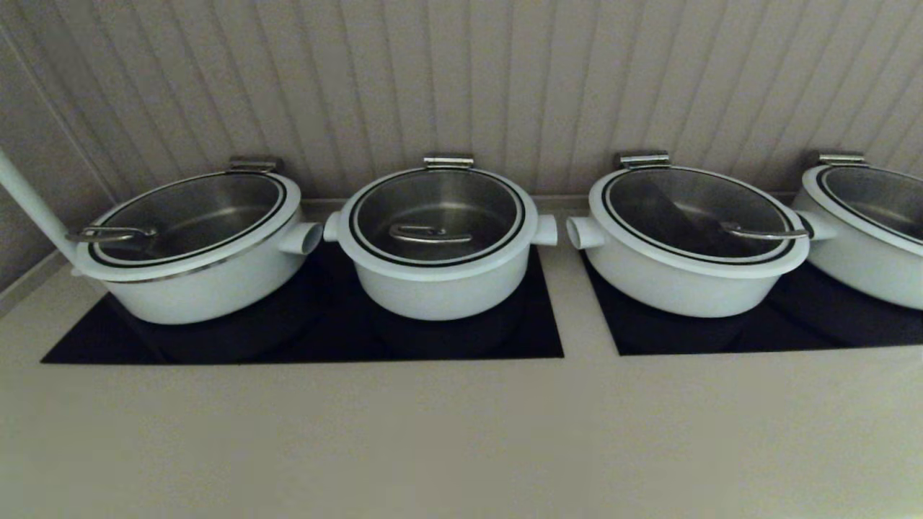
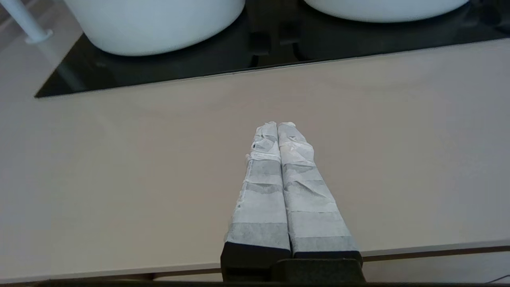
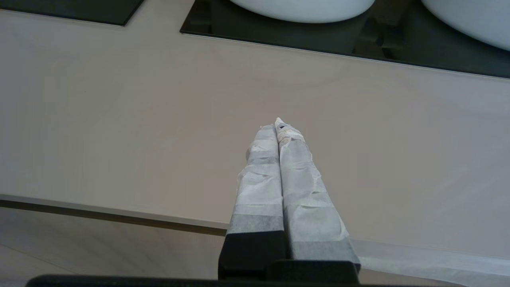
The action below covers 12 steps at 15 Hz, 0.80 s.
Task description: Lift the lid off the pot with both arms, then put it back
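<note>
Firstly, head view: we list four white pots in a row along the back of the beige tabletop [image 1: 461,432], against a ribbed wall [image 1: 505,79]. The pot [image 1: 440,270], the same size and shape as the others, stands second from the left on a black glass panel [image 1: 303,339], its two short side stubs pointing left and right. The lid [image 1: 437,216] sits closed on it, level, with the curved steel bar handle [image 1: 430,233] at its centre. A pot of the same size stands just beside it on the same panel; two more pots [image 1: 689,270] [image 1: 869,245] occupy a second black panel [image 1: 764,328] to the right. Neither arm appears in this view.

Next, left wrist view: we record the left gripper [image 2: 277,124] held above bare tabletop near its front edge, well apart from the pots. Its tape-wrapped fingers [image 2: 263,187] are pressed together with nothing between them. Two white pot bases show beyond, on the black panel.

Lastly, right wrist view: we record the right gripper [image 3: 277,125] likewise over bare tabletop near the front edge, tape-wrapped fingers [image 3: 259,187] pressed together, holding nothing. White pot bases on a black panel lie ahead, well apart from it.
</note>
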{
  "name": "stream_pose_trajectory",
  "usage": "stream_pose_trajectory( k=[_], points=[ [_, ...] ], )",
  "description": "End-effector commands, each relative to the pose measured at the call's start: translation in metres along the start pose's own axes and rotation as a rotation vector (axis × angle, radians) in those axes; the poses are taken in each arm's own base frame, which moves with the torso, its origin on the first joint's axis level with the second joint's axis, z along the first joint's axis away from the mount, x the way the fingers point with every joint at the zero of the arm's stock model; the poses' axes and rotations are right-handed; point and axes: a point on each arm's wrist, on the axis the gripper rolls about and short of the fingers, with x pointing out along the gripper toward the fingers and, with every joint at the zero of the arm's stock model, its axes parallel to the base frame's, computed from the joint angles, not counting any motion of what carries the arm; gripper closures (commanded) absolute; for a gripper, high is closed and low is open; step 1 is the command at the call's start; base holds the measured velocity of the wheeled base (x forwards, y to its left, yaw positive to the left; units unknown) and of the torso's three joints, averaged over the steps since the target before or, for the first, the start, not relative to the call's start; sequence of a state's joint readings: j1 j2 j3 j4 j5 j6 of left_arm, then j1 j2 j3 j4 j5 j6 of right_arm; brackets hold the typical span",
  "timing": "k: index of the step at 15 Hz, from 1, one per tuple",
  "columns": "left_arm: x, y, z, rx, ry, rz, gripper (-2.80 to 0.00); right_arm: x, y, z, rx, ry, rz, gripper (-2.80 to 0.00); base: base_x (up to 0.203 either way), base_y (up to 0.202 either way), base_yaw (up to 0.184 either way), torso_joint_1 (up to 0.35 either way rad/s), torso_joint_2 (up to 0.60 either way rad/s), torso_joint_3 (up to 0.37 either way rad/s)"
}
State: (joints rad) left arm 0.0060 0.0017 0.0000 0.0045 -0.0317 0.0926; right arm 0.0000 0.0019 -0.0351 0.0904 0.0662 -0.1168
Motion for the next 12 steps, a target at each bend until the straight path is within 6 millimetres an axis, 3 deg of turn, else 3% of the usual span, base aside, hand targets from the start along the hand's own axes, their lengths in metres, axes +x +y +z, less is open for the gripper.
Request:
stream_pose_trajectory(
  k=[1, 12],
  points=[
    [-0.0001, 0.0, -0.0001, -0.005, -0.001, 0.001, 0.0, 0.0, 0.0, 0.0001, -0.001, 0.001, 0.0, 0.0, 0.0, 0.0, 0.0, 0.0, 0.0, 0.0],
    [-0.0001, 0.0001, 0.0001, -0.063, -0.003, 0.004, 0.0, 0.0, 0.0, -0.0001, -0.001, 0.001, 0.001, 0.0, 0.0, 0.0, 0.0, 0.0, 0.0, 0.0]
  ],
)
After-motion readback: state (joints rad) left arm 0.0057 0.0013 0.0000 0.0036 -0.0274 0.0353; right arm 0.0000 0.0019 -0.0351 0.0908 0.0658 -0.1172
